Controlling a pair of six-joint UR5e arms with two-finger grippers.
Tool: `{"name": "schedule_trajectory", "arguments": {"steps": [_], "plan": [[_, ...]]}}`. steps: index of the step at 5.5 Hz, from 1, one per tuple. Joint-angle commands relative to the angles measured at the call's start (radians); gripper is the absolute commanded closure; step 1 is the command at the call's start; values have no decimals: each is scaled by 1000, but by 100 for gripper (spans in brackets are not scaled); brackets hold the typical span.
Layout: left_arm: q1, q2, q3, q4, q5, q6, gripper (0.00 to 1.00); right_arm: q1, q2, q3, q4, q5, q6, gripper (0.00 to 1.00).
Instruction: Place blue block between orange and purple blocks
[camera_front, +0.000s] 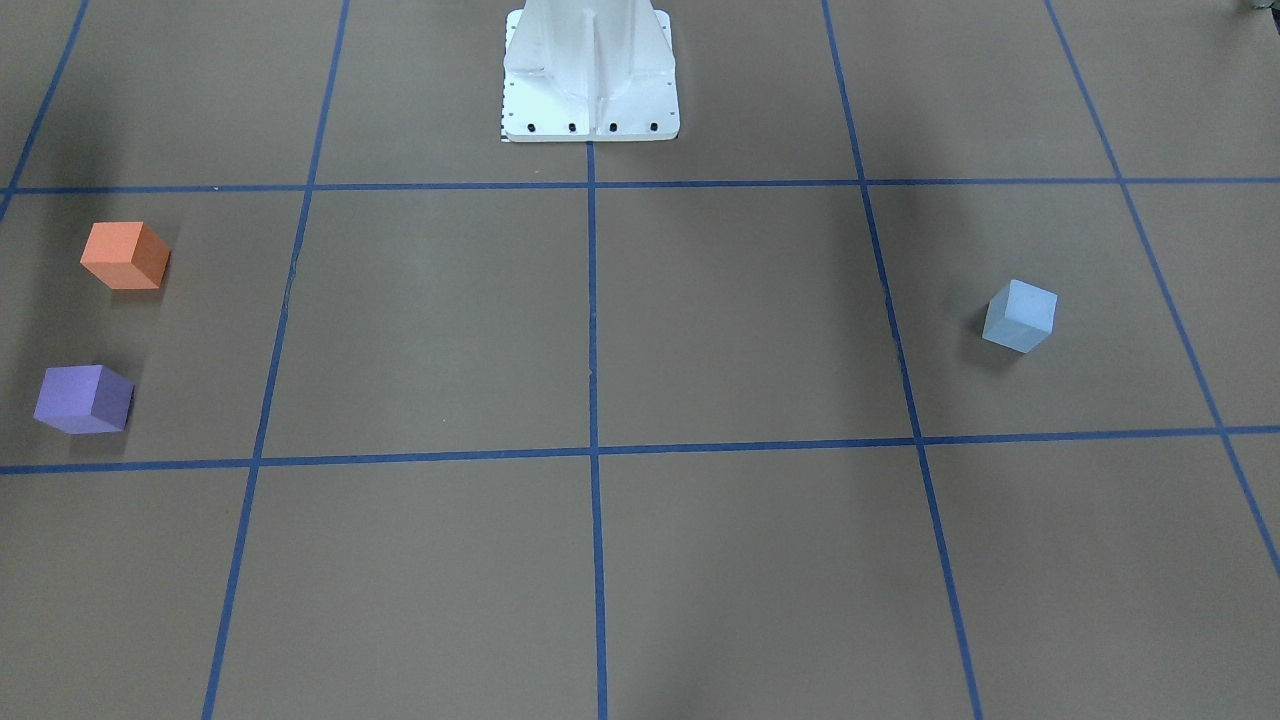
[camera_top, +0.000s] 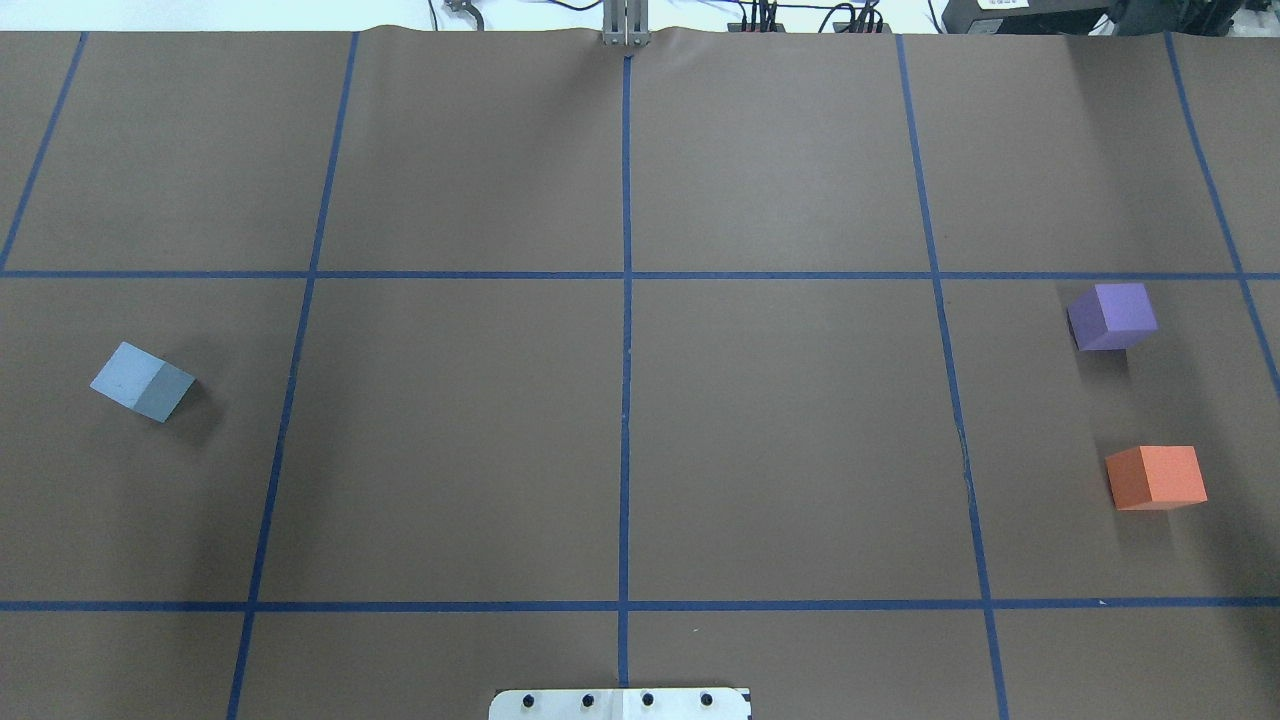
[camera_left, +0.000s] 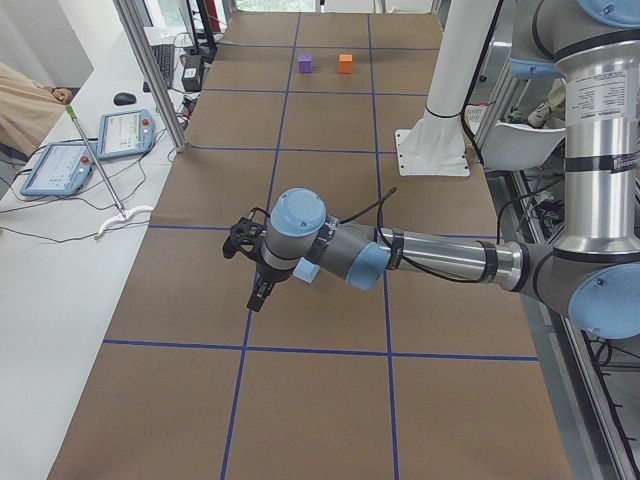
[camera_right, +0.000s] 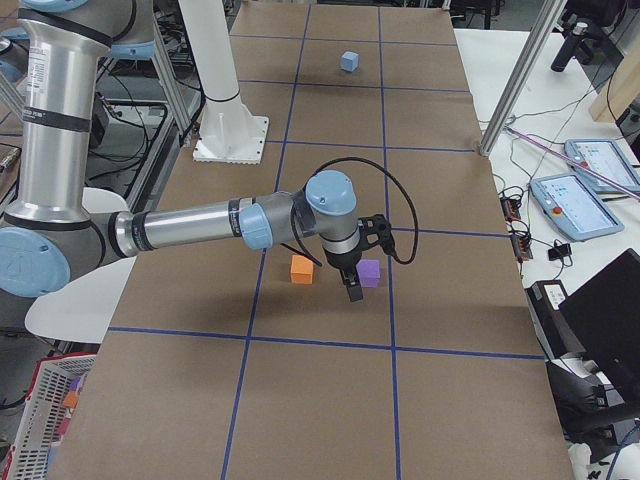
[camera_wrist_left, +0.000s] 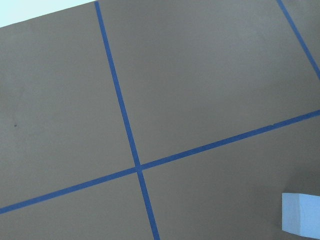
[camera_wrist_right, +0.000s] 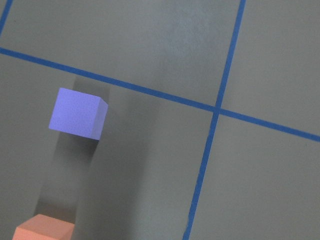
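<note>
The blue block (camera_front: 1020, 315) lies alone on the robot's left side of the table (camera_top: 142, 381). It also shows at the lower right corner of the left wrist view (camera_wrist_left: 301, 214). The purple block (camera_top: 1111, 316) and the orange block (camera_top: 1156, 477) lie apart on the robot's right side, purple farther from the base. Both show in the right wrist view, purple (camera_wrist_right: 77, 113) and orange (camera_wrist_right: 44, 232). My left gripper (camera_left: 256, 295) hangs above the table near the blue block (camera_left: 308, 271). My right gripper (camera_right: 354, 292) hangs near the purple block (camera_right: 369, 273). Both grippers are open.
The white robot base (camera_front: 590, 80) stands at the table's middle edge. Blue tape lines (camera_top: 625, 400) divide the brown table into squares. Aluminium posts (camera_left: 150, 70) and teach pendants (camera_left: 120, 133) stand on the white bench beside the table.
</note>
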Motion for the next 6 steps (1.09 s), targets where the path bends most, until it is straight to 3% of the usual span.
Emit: {"name": "schedule_trajectory", "arguments": {"steps": [1,2,4,6], "plan": [[87,-11,1,-40,1,-29,0,0,6,-8,46,1,-4,0],[203,-52,8,-37,12,-169,0,0,13,-29,115,7,7,0],[372,-51,43,-43,27,-269,0,-9,33,-40,115,8,1,0],[538,-52,42,-153,180,-260,0,-9,32,-40,117,25,-1,0]]}}
